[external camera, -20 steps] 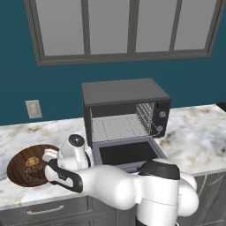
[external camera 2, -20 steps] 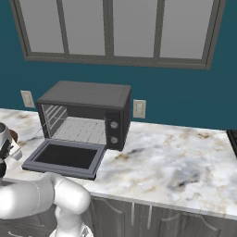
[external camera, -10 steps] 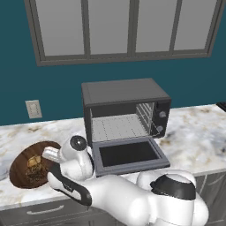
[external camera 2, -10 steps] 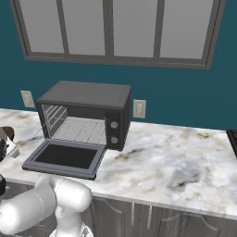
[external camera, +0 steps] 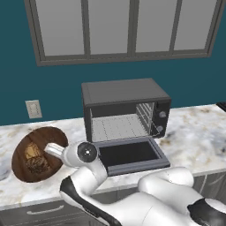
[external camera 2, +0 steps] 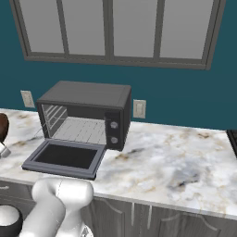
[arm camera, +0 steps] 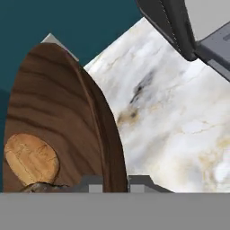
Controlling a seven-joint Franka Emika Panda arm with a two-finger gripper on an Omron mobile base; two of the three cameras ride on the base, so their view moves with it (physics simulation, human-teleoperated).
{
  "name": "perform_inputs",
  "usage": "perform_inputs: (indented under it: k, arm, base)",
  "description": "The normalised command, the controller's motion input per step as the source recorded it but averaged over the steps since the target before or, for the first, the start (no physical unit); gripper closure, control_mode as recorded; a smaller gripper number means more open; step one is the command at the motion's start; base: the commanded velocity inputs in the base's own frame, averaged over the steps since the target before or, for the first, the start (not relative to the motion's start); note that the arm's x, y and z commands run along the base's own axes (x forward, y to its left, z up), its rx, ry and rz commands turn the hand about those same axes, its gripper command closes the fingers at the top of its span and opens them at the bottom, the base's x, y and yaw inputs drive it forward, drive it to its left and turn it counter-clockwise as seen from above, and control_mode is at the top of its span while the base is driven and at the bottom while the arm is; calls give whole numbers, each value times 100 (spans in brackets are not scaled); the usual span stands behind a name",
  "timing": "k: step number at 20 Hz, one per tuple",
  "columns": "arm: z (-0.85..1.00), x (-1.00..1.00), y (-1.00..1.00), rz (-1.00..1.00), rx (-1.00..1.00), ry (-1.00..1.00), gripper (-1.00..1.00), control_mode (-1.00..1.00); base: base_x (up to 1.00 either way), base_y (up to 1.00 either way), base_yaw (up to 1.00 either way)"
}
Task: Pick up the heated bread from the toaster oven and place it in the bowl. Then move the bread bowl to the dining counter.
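While astride the bowl (arm camera: 67,117) rim, the tool (arm camera: 114,182) fingers pinch it.

teal wall (external camera: 17,66), grey-framed window (external camera: 119,28), marble counter (external camera 2: 176,157)

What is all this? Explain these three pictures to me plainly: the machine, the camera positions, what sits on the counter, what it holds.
A white robot arm works in a simulated kitchen. Two pictures come from cameras behind it, left and right. The third looks along its end effector. On the marble counter stands a toaster oven, door dropped open, rack bare. Left of it is a wooden bowl holding dark heated bread and a lighter piece. The fingers appear closed on the bowl's rim.
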Motion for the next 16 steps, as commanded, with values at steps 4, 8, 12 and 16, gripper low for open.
perform_inputs:
  k: [4,8,12,16]
  arm:
    - [100,-52,-35,-17,20,0,100,-100]
    - [100,-66,-60,-16,28,9,100,-100]
    - [100,-81,-95,-12,19,5,100,-100]
    - [85,-87,-99,-5,4,0,100,-100]
  base:
    - [0,0,0]
    - [0,0,0]
    - [0,0,0]
    - [0,0,0]
